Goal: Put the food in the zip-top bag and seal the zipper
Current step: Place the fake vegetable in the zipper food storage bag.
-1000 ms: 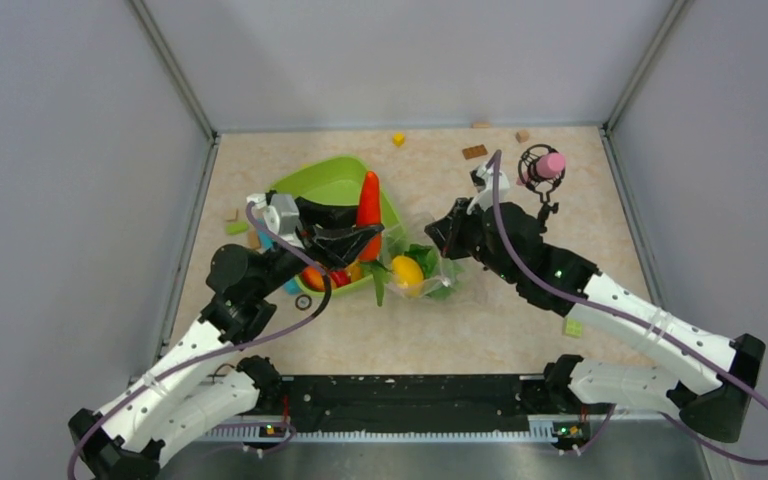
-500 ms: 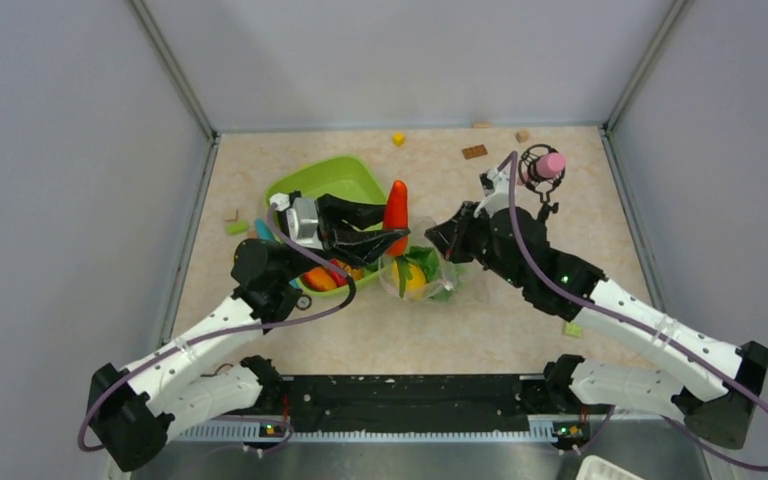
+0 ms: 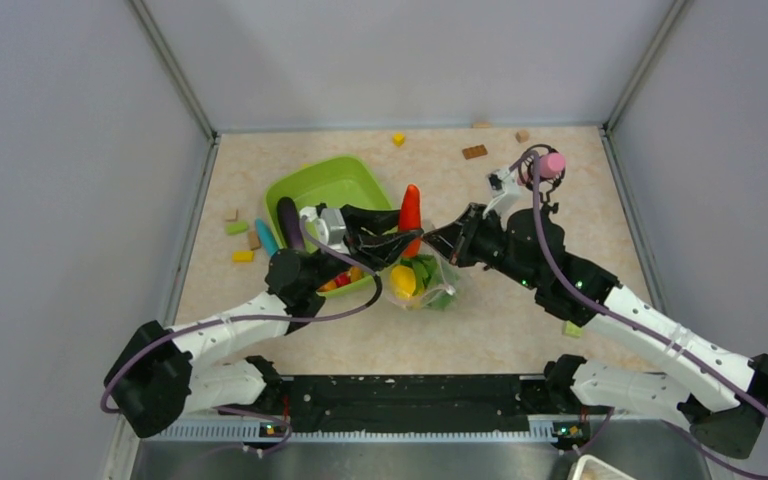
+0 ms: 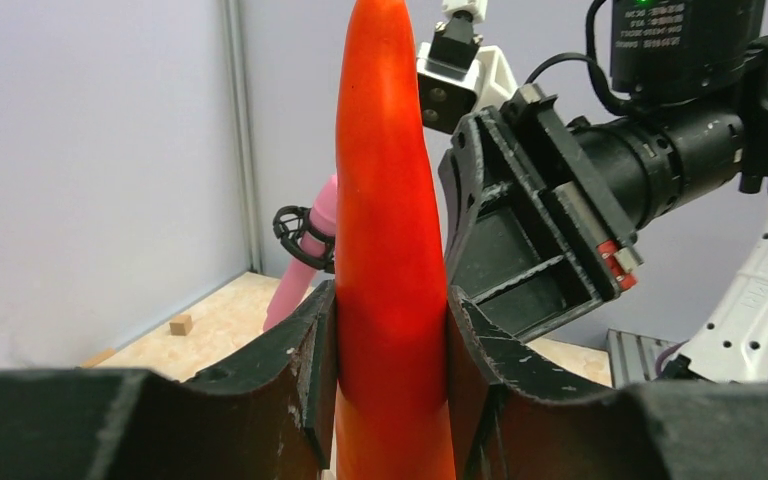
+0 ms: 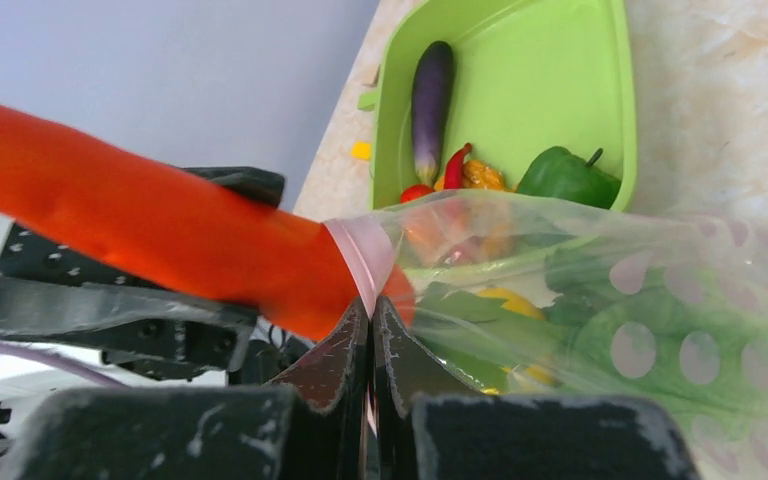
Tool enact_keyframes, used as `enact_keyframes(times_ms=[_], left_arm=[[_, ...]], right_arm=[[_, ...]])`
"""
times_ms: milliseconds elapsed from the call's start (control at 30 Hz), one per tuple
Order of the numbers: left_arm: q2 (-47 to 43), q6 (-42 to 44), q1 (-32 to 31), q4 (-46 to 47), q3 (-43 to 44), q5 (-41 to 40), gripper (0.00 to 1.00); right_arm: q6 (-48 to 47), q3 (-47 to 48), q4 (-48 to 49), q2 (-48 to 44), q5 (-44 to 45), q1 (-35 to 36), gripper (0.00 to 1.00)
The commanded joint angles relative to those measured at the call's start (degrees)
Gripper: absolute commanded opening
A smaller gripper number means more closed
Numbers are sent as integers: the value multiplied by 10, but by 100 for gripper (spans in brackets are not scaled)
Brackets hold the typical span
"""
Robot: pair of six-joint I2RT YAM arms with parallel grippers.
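The left gripper (image 4: 390,335) is clamped on the orange carrot (image 4: 388,170), upright, its thick end at the mouth of the zip-top bag (image 5: 600,300); the right gripper (image 5: 372,318), fingers together, pinches the pink zipper (image 5: 362,252); the bag, just beside the green tray (image 5: 520,50), holds a lemon (image 3: 403,279); an eggplant (image 5: 430,95) lies in the tray.

The carrot (image 4: 390,250) is orange, the tray (image 5: 540,80) lime-green, the eggplant (image 5: 430,100) purple.

Right gripper (image 5: 372,318), jaws pressed together on the pinkish zipper (image 5: 364,256) of the zip-top bag (image 5: 650,300); carrot (image 5: 150,225) at its mouth; eggplant (image 5: 430,105) and green pepper (image 5: 565,177) in the tray (image 5: 550,50) behind.
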Motion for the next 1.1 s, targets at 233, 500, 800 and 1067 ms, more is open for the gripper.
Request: enact_keyframes(times_ms=[233,500,800,1067], left_arm=[[27,53,-17,126,-49,-71,0],[9,83,-34,104,-91,-75,3],[-58,118,-54,-12,-116,-76,21],[-145,119,-56,-155,-103,-76,92]], right_arm=[[24,8,46,-18,-42,-2,0],[29,23,49,-8,-42,-3,0],[28,59,39,8,-34,-3,0],[32,70,43,21,-36,-3,0]])
